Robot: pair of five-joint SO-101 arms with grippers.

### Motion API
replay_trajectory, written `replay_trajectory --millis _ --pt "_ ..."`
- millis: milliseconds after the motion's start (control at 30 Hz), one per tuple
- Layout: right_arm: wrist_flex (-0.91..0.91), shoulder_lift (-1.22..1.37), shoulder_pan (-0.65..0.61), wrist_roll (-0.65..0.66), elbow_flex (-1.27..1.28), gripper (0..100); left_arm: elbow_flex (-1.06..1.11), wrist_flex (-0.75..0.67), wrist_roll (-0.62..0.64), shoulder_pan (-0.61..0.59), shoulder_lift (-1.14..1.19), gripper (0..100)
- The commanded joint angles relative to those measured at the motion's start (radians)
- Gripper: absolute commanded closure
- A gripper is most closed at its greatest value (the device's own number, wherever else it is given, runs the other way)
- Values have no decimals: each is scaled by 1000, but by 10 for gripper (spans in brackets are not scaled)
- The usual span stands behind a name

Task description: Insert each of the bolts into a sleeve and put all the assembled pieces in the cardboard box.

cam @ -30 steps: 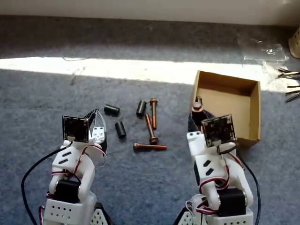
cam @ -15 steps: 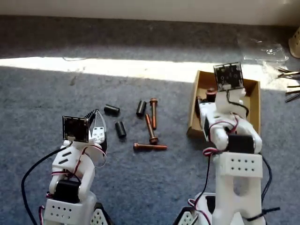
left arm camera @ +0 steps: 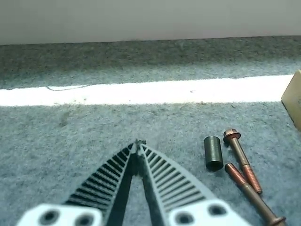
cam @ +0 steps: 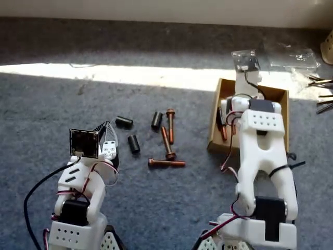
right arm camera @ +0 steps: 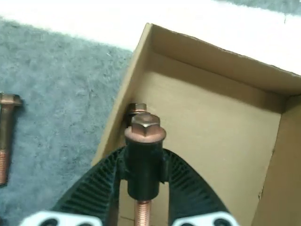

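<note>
**Right gripper holding a sleeved bolt at the cardboard box**

The right gripper [right arm camera: 143, 162] is clamping its two ribbed fingers [right arm camera: 101, 181] around a black sleeve [right arm camera: 142, 169]. They are only as far apart as the sleeve is wide. A copper bolt is sitting through that sleeve: its hex head [right arm camera: 145, 131] is resting on the sleeve's upper end, and its threaded shank [right arm camera: 141, 212] is sticking out of the other end.

This assembled piece is hanging upright inside the cardboard box [right arm camera: 216, 127], close to the box wall that faces the loose parts. Whether it is touching the box floor cannot be told. A second bolt head [right arm camera: 137, 108] is showing just behind it, against that same wall. From above, the right arm is stretching out over the near side of the box [cam: 215, 122].

The left gripper [left arm camera: 138, 150] is sitting well apart from the box, low over the grey carpet [cam: 52, 104]. Its fingers are pressed together at the tips and are holding nothing.

Three loose bolts [cam: 166, 141] and three loose sleeves [cam: 133, 143] are lying on the carpet between the left gripper and the box. One bolt [cam: 166, 163] is lying crosswise, and it is the nearest of them to the arms. One sleeve [left arm camera: 213, 152] is lying just beside two of the bolts [left arm camera: 242, 160], on the side away from the box.
</note>
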Motion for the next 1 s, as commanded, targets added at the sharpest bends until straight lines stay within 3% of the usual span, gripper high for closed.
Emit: replay_trajectory --millis 0,467,700,967 --pt "-5 82 42 11 -127 993 -48 5 -9 -12 -15 995" --pt "-2 398 48 11 -294 991 -47 5 -9 -12 -15 995" --pt "-1 421 41 11 -295 871 -36 2 -11 -12 -15 995" --pt "1 394 39 11 -297 865 -36 2 -11 -12 -15 995"
